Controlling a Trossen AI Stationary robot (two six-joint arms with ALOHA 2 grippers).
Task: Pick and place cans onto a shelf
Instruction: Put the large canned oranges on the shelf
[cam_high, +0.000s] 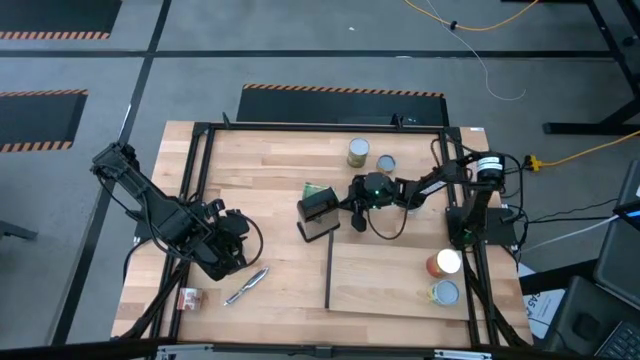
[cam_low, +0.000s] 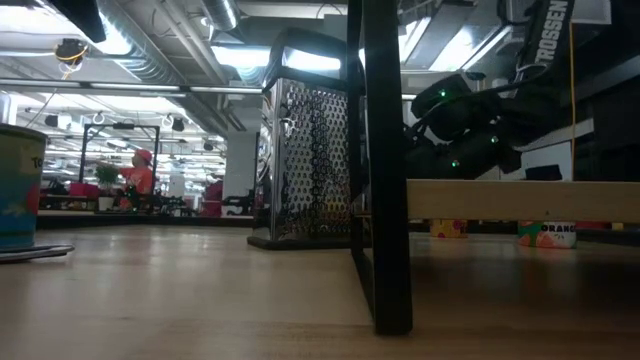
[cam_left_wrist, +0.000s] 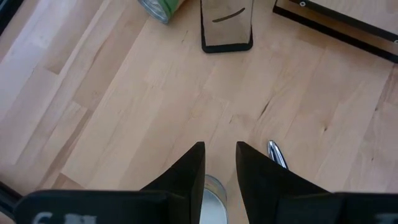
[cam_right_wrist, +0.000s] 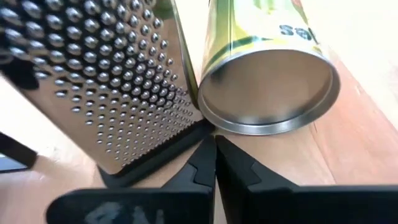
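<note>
1. Setting: pale slatted wooden tabletop (cam_high: 270, 180) in a workshop with grey flooring and hazard-striped mats; in the low view, ceiling lights and a distant figure in red show beyond it.

2. Right gripper (cam_right_wrist: 214, 155), nearest item in its wrist view: fingers pressed together, pinching nothing. They point at the gap between a perforated metal grater (cam_right_wrist: 99, 81) and a can lying on its side (cam_right_wrist: 267, 74).

3. Tipped can: green-yellow label, silver end facing the camera, lying just beyond the shut fingertips and slightly to one side, touching or nearly touching the grater's base. In the high view it shows as a green patch (cam_high: 318, 191) beside the grater (cam_high: 320, 213).

4. Risks, judged:
   - Shut fingers cannot take the can; pushing forward would roll it away or wedge it against the grater.
   - The grater stands close enough that spreading the fingers here may knock it over.
   - A can on its side is round to the grip and likely to slip.

5. Shelf (cam_high: 395, 275): pale panel near the right arm's base, carrying two cans, one orange-red (cam_high: 443, 263) and one blue-rimmed (cam_high: 444, 292).

6. Two further upright cans (cam_high: 358, 152) at the far edge of the tabletop.

7. Left gripper (cam_left_wrist: 219, 168): waiting at the near left, fingers slightly spread, empty, above a can top (cam_left_wrist: 211, 199) and a silver pen-like tool (cam_left_wrist: 277, 154).
</note>
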